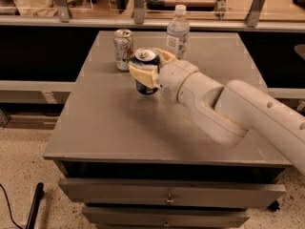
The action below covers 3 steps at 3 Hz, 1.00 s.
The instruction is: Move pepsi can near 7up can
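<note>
- pepsi can [146, 87]: a dark blue cylinder with a silver top, upright just beside the pale 7up can [123, 49].
- The gripper [147, 65] pinched it between smooth cream fingers [141, 74].
- A clear plastic bottle [177, 33] stood behind on the matte grey table [143, 128].

The tool [148, 67], above the table's [119, 128] far half, wraps the pepsi can [145, 88] and hides its middle band. The arm [224, 109] is cut off at the right edge. Print on the 7up can [123, 49] and bottle [177, 32] is unreadable.
</note>
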{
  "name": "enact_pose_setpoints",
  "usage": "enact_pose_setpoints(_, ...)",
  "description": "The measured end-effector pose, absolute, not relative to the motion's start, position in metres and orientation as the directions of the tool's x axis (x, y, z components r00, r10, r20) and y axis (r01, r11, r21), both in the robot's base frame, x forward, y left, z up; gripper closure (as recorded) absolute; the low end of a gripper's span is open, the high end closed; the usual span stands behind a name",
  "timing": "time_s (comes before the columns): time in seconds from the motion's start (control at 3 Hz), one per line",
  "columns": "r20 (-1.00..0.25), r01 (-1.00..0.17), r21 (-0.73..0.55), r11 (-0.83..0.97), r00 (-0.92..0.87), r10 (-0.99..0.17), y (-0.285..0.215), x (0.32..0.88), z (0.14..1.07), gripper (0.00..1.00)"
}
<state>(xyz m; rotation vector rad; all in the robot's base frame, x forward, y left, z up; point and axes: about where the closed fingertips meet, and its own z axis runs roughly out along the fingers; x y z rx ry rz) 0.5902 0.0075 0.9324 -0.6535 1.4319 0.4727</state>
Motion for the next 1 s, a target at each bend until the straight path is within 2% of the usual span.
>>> enact_pose_setpoints(0.33,-0.993,-0.666,-0.11,0.738,0.103,-0.056,0.007,0.606,0.928,1.0)
enact_pose_setpoints(1.0,-0.993,-0.673,-0.114,0.731,0.088,-0.074,0.01,0.63,0.919,1.0)
